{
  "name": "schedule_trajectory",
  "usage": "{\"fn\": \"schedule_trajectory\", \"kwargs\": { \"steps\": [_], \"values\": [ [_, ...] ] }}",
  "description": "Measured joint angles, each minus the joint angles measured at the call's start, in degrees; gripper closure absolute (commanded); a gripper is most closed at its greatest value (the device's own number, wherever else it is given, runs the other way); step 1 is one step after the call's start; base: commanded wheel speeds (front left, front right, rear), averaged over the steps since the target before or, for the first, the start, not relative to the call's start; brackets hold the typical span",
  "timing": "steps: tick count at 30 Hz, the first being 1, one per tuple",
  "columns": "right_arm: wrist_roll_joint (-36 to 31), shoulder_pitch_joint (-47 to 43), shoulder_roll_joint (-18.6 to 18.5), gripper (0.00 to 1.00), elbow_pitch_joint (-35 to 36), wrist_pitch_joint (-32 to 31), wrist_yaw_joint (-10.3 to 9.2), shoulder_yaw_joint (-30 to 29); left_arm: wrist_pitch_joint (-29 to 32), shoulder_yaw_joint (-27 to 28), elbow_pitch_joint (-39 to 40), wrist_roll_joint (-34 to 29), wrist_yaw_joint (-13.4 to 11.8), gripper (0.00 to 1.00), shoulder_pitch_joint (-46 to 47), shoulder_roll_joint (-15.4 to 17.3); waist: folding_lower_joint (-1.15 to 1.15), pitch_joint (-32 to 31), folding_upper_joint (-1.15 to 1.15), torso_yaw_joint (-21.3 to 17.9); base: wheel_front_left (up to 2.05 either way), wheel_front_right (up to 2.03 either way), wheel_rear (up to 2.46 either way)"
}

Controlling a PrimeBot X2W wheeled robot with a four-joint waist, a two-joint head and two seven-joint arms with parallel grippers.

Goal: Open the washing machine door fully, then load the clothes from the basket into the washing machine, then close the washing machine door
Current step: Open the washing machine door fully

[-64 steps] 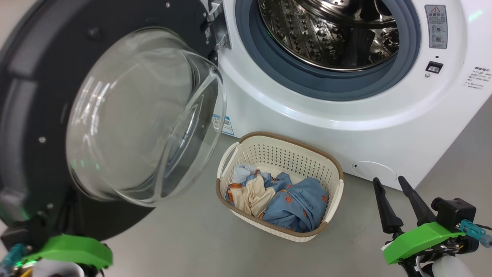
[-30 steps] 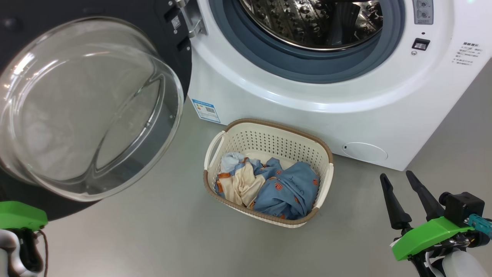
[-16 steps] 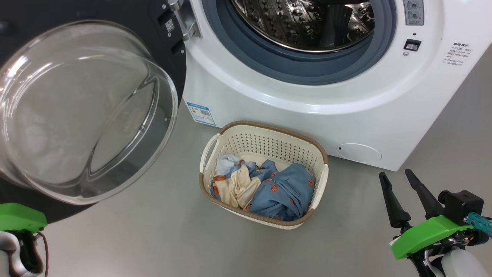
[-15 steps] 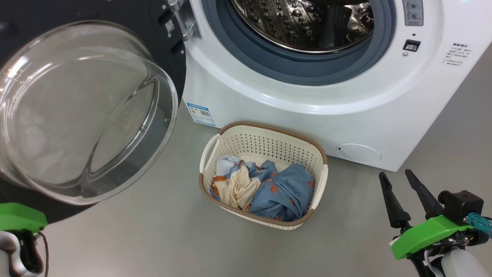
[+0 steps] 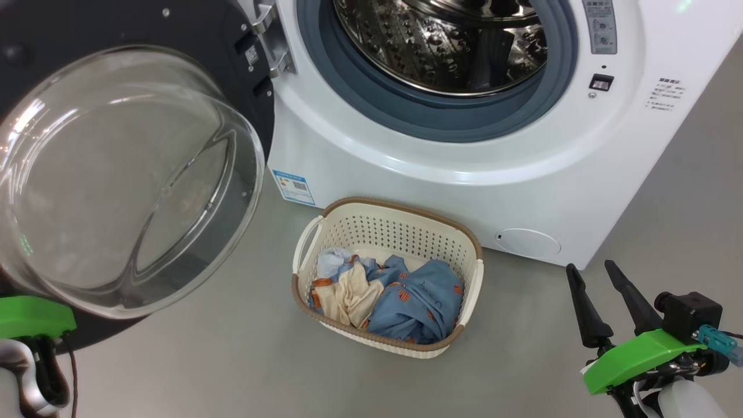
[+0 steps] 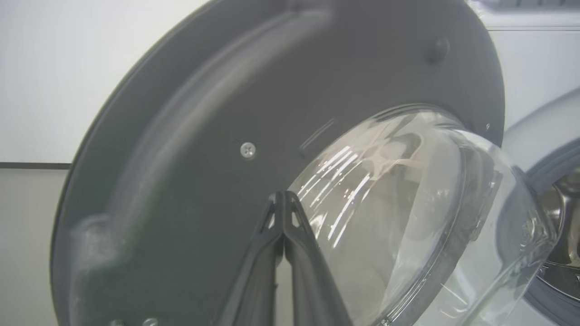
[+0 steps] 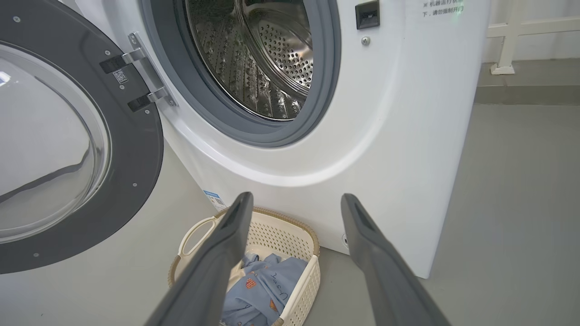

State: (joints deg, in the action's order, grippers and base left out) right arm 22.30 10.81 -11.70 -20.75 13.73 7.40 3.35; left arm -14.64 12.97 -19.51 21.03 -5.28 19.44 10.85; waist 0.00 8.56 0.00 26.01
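The washing machine door (image 5: 125,26) stands swung open at the left, its clear glass bowl (image 5: 122,180) bulging toward me. The white washing machine (image 5: 406,191) shows its steel drum (image 5: 441,40), with no clothes visible inside. On the floor in front sits the cream basket (image 5: 400,206) holding the blue, orange-printed and cream clothes (image 5: 400,296). My left gripper (image 6: 283,195) is shut with nothing in it, its tips close to the door's inner face (image 6: 190,136) beside the glass. To the right of the basket, my right gripper (image 5: 590,268) is open and holds nothing; in the right wrist view this gripper (image 7: 297,199) points over the basket (image 7: 299,235).
Bare grey floor (image 5: 244,371) surrounds the basket. A round white flap (image 5: 527,242) and a blue label sticker (image 5: 293,187) sit low on the machine's front. A white frame leg (image 7: 503,40) stands behind the machine on the right.
Since the earliest frame the door has swung wider to the left, and my left wrist has gone left with it. The head view has shifted too. The right gripper stays open.
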Motion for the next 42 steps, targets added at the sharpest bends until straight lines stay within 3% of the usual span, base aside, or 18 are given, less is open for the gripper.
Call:
{"fn": "schedule_trajectory", "kwargs": {
  "steps": [19, 36, 38, 40, 41, 42],
  "values": [
    [0.1, -0.7, 1.6, 0.00, -0.5, 0.5, 0.00, -0.4, 0.6, -6.3, 25.5, -4.2, 2.0, 1.00, -4.4, -1.7, 0.00, -3.0, 0.00, -5.0, 0.00, 0.00, 0.00],
    [0.0, -2.1, 2.2, 0.00, 1.1, 0.6, 0.00, -1.6, 0.9, -13.5, 22.5, -4.7, 4.6, 1.00, -11.3, -3.8, 0.00, -4.2, 0.00, -15.2, 0.00, 0.00, 0.00],
    [0.0, -2.7, 2.3, 0.00, 1.2, 0.6, 0.00, -1.7, 0.9, -13.9, 21.4, -4.7, 4.7, 0.65, -12.3, -3.9, 0.00, -4.4, 0.00, -16.5, 0.00, 0.00, 0.00],
    [0.0, -2.8, 2.4, 0.00, 1.4, 0.6, 0.00, -1.8, 1.0, -14.5, 20.2, -4.7, 5.0, 0.21, -13.5, -3.9, 0.00, -4.7, 0.00, -17.7, 0.00, 0.00, 0.00],
    [0.0, -2.8, 2.4, 0.00, 1.6, 0.6, 0.00, -1.8, 1.0, -14.8, 19.6, -4.8, 5.0, 0.07, -14.1, -3.9, 0.00, -4.9, 0.00, -18.4, 0.00, 0.00, 0.00],
    [0.0, -2.9, 2.4, 0.00, 1.7, 0.6, 0.00, -1.8, 1.0, -15.1, 19.2, -5.1, 5.0, 0.00, -14.7, -4.0, 0.00, -5.0, 0.00, -19.0, 0.00, 0.00, 0.00]
  ]
}}
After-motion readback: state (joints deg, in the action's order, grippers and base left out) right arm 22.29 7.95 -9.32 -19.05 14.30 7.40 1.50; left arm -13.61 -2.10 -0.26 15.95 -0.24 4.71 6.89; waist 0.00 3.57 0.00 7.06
